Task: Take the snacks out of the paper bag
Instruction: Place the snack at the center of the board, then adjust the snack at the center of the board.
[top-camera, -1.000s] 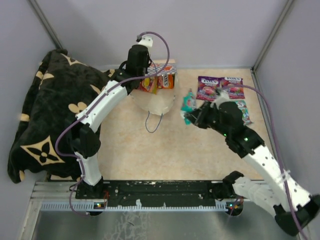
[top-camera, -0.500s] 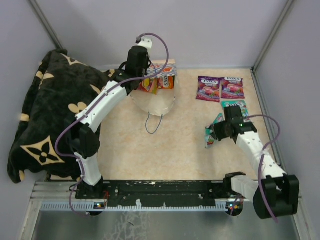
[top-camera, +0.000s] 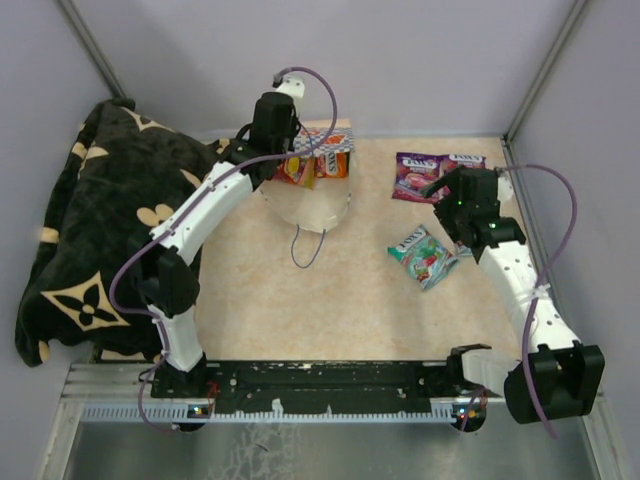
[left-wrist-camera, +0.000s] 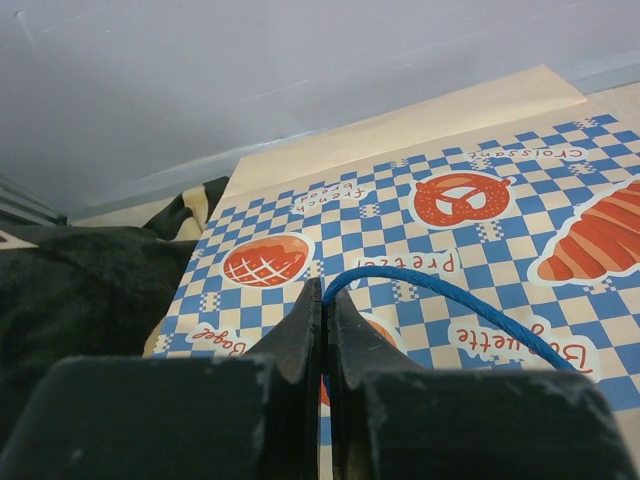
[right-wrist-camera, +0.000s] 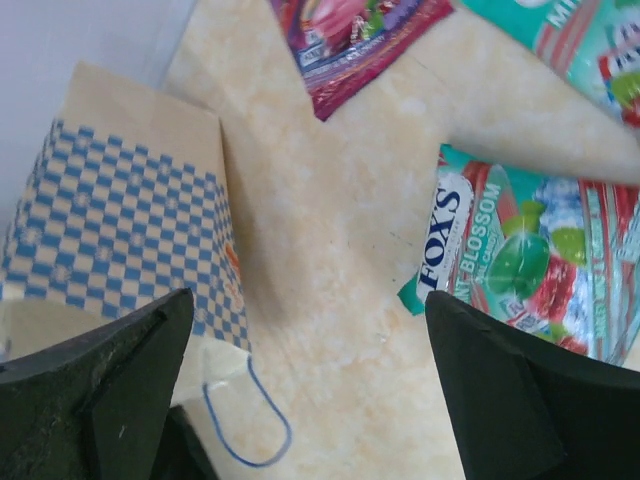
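The paper bag lies on its side at the back of the table, and orange and yellow snacks show at its mouth. My left gripper is shut on the bag's blue string handle, over the checkered band. A teal snack packet lies flat on the table, and two purple ones lie behind it. My right gripper hovers above the packets at the right of the table, open and holding nothing. In the right wrist view the open gripper has the teal packet off to its right.
A black floral blanket is heaped at the table's left side. Another teal packet lies near the right wall, mostly under my right arm. The bag's second string handle trails onto the table. Walls close in the back and right.
My right gripper carried the teal packet from beside the bag to the right, let it go flat on the table, opened wide and moved back. The left arm has not moved.
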